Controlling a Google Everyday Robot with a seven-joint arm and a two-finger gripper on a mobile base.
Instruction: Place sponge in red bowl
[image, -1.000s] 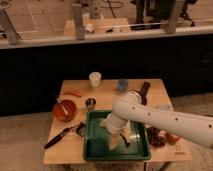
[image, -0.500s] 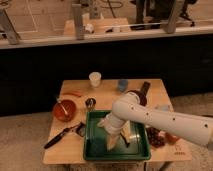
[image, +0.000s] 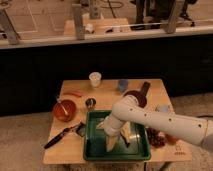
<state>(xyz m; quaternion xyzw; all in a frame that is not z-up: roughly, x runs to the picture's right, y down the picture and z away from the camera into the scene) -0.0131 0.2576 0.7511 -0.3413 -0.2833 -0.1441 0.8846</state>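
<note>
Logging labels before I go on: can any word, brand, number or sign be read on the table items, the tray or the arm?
None: no text can be read anywhere in this view.
The white cup, red bowl, green tray and the white arm show no legible marks.
The gripper, low inside the green tray, shows none either.

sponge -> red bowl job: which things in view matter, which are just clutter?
Job: red bowl, on the table's left; hand, low in the green tray; sponge, not visible, maybe under the hand.
Clutter: white cup; blue item near it; purple bowl; black utensil; metal cup.
</note>
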